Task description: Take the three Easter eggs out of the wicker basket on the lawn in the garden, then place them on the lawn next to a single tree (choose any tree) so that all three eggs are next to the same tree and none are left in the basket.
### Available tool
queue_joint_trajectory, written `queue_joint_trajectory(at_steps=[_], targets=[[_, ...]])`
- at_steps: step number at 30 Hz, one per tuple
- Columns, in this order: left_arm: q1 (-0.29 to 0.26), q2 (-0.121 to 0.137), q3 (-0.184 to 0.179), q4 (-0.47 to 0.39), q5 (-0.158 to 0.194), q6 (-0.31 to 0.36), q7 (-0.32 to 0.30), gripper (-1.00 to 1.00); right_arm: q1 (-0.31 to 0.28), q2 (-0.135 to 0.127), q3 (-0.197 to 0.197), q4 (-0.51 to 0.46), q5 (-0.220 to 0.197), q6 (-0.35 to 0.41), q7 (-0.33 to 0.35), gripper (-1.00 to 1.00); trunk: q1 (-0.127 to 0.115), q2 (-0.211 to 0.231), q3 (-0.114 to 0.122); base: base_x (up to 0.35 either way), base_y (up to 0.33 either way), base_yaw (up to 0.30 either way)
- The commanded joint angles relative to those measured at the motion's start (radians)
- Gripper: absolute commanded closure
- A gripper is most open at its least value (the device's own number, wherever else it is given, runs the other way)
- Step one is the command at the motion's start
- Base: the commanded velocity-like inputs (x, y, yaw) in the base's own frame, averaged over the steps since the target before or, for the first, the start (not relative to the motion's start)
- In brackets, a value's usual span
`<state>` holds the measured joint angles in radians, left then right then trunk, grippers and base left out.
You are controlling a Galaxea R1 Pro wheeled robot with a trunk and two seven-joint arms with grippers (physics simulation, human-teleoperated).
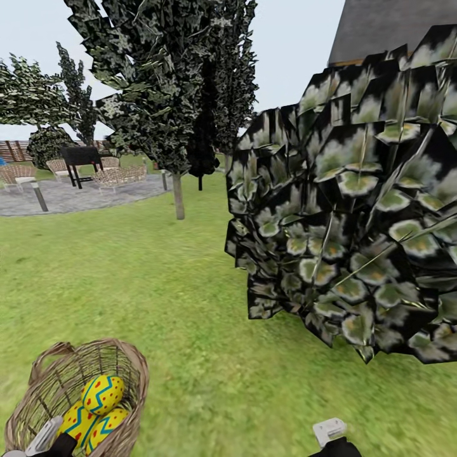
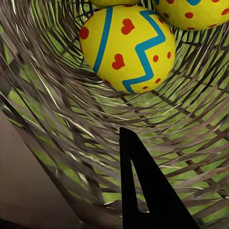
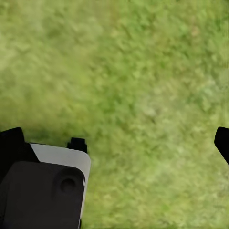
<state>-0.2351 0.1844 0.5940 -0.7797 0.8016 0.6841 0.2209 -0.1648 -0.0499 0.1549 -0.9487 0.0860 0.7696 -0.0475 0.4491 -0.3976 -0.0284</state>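
Note:
The wicker basket (image 1: pixel 130 381) is held up by my left gripper above the lawn (image 1: pixel 190 304) at the lower left of the head view. Three yellow Easter eggs with blue zigzags and red marks lie in it; the top egg (image 1: pixel 103 393) rests on the other two. My left gripper (image 1: pixel 46 437) reaches inside the basket beside them. In the left wrist view one dark finger shows inside the basket, a short way from the nearest egg (image 2: pixel 126 45); the gripper holds the basket by its woven wall (image 2: pixel 57 109). My right gripper (image 1: pixel 330 430) hangs open over bare grass (image 3: pixel 143 86). A tree (image 1: pixel 179 197) with a slender pale trunk stands further back.
A mass of dark, flat-leaved foliage (image 1: pixel 355 209) crowds the right side, close to me. A grey paved patio (image 1: pixel 63 195) with wicker chairs and a black table (image 1: pixel 81 158) lies at the far left. Open grass stretches between the basket and the tree.

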Motion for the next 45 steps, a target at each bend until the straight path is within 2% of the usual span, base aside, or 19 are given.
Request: queue_joint_trajectory(at_steps=[1, 8, 20, 40, 45], targets=[[-0.001, 0.001, 0.001, -0.001, 0.019, 0.002, 0.008, 1.0, -0.001, 0.0, 0.003, -0.001, 0.007, 0.007, 0.0, -1.0, 0.001, -0.002, -0.002, 0.113, 0.329, 0.0], [-0.001, 0.0, 0.001, -0.001, 0.019, 0.002, 0.008, 1.0, -0.001, 0.001, 0.004, -0.001, 0.006, 0.007, 0.0, -1.0, 0.001, -0.002, -0.002, 0.142, 0.329, 0.017], [-0.001, -0.003, 0.0, -0.001, 0.019, 0.002, 0.008, 1.0, -0.001, 0.0, 0.002, -0.001, 0.005, 0.007, 0.001, -1.0, 0.001, -0.002, -0.002, 0.146, 0.329, 0.213], [-0.001, 0.002, 0.002, -0.001, 0.019, 0.002, 0.008, 1.0, -0.001, 0.001, 0.005, -0.001, 0.006, 0.008, 0.003, -1.0, 0.001, -0.002, -0.001, 0.147, 0.329, -0.282], [-0.001, 0.004, 0.003, 0.016, 0.021, 0.003, 0.008, 1.0, -0.001, 0.001, 0.005, -0.001, 0.006, 0.008, 0.003, -1.0, 0.001, -0.002, -0.001, 0.261, 0.248, -0.047]])
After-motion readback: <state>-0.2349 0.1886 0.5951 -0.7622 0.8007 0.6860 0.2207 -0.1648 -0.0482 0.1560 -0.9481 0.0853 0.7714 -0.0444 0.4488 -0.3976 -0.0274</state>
